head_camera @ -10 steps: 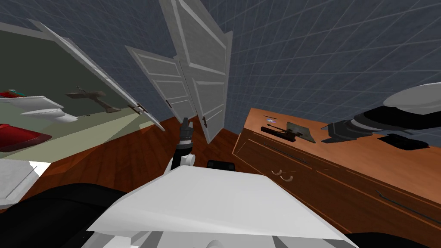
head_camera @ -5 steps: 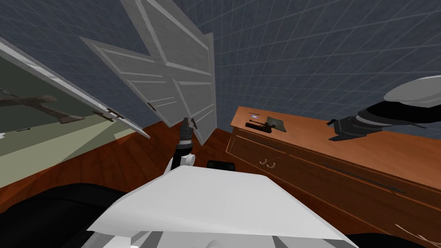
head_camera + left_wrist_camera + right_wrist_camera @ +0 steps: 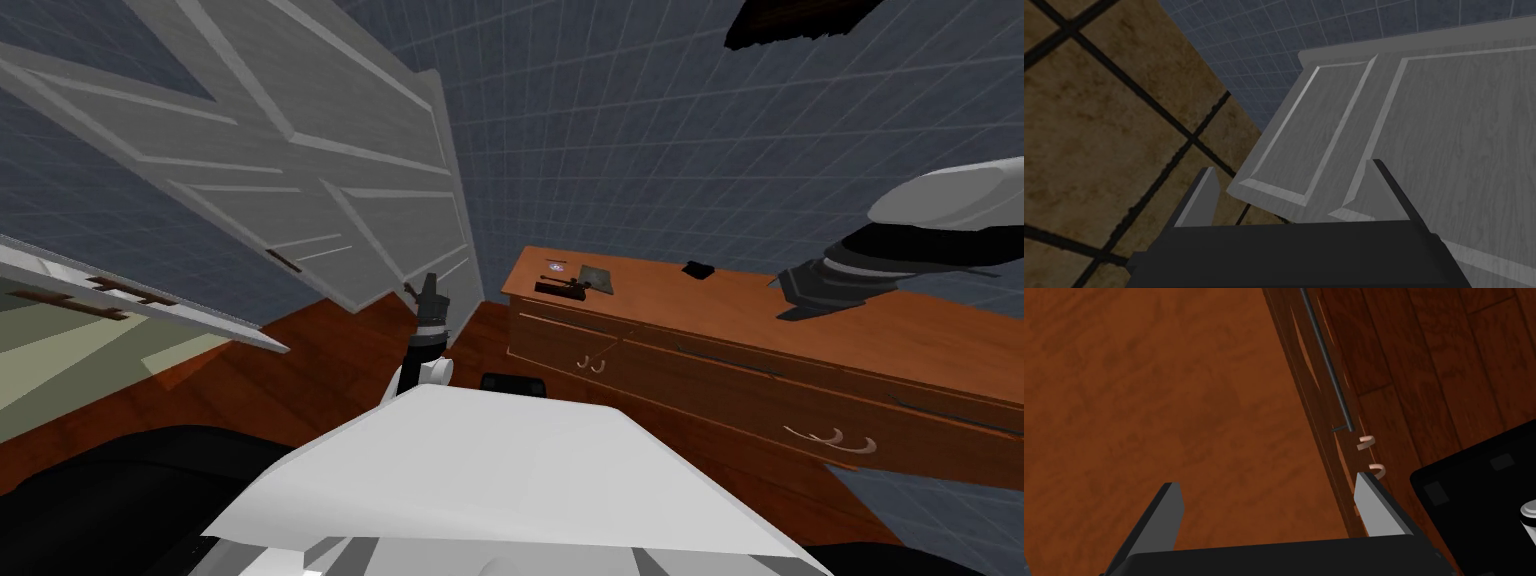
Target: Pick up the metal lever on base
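lever (image 3: 562, 288) sits at the far end of the dresser (image 3: 720, 312) top, close to the front edge. A grey plate (image 3: 594, 275) lies just beside it at 2 o'clock and a small round disc (image 3: 555, 267) at 12. Right gripper (image 3: 1266, 480) hangs over bare dresser top near the front edge, fingers spread, nothing between them. Drawer handles (image 3: 1367, 442) show just past one finger. In the head view the lever is at 9 o'clock from that arm and well apart, so my read is approach phase with no grasp lined up yet. Left gripper (image 3: 1293, 166) is raised at 9 o'clock of the lever, close to the door (image 3: 330, 200), fingers apart and empty. Risks as I see them:
- Small black block (image 3: 697, 268) lies between the arm and the lever, so a low sweep along the top could clip it.
- The lever looks thin and low. Blade fingers could skate off it or pinch the plate with it.
- A push from behind could shove it off the front edge.
- Any base turn may swing the left arm into the door.
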Robot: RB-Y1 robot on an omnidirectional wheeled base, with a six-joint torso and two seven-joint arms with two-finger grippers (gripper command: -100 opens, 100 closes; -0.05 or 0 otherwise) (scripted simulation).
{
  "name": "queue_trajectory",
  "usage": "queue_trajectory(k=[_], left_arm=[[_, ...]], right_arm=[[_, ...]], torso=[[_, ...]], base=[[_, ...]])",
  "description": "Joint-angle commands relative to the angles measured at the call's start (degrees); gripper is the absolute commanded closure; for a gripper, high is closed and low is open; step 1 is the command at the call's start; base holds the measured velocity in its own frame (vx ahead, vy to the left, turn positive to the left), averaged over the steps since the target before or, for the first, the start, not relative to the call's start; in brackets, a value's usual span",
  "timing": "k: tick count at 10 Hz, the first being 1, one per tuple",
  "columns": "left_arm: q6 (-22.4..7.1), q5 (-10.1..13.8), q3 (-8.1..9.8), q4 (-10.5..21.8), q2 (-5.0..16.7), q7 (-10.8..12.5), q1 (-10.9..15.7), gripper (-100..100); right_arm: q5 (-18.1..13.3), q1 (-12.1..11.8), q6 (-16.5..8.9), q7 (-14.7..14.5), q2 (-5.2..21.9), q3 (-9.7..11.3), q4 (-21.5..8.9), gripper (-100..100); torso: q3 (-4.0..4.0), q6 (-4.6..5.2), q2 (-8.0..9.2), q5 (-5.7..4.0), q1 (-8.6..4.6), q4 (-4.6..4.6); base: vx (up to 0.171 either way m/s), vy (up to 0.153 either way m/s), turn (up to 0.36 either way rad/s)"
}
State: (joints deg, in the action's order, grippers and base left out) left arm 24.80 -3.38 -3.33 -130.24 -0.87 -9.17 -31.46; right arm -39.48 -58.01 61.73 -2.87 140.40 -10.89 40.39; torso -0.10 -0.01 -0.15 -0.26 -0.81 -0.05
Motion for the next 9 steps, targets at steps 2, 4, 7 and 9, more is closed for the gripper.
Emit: queue_trajectory(k=[2, 4, 7, 9], left_arm=[[0.0, 0.0, -0.01, 0.0, 0.0, 0.0, 0.0, 0], [0.0, 0.0, -0.02, 0.0, 0.0, 0.0, 0.0, 0], [0.0, 0.0, -0.03, 0.0, 0.0, 0.0, 0.0, 0], [0.0, 0.0, -0.03, 0.0, 0.0, 0.0, 0.0, 0]], right_arm=[[1.1, 0.4, 1.9, -0.8, 0.5, 1.4, 3.4, -100], [2.4, 0.9, 2.1, -1.3, -0.1, 2.3, 5.5, -100], [4.0, 1.3, 2.4, -1.8, -0.8, 3.2, 8.1, -100], [5.8, 1.7, 2.7, -2.4, -1.5, 3.9, 10.8, -100]], torso=[[-0.02, -0.09, -0.02, 0.03, 0.13, -0.02], [0.02, -0.09, 0.06, 0.13, 0.55, -0.01], [0.08, -0.10, 0.16, 0.27, 1.05, 0.02], [0.12, -0.08, 0.21, 0.29, 1.05, 0.05]], base=[[0.067, -0.145, 0.212], [0.016, -0.038, 0.235], [0.011, 0.035, 0.173], [0.015, 0.038, 0.206]])
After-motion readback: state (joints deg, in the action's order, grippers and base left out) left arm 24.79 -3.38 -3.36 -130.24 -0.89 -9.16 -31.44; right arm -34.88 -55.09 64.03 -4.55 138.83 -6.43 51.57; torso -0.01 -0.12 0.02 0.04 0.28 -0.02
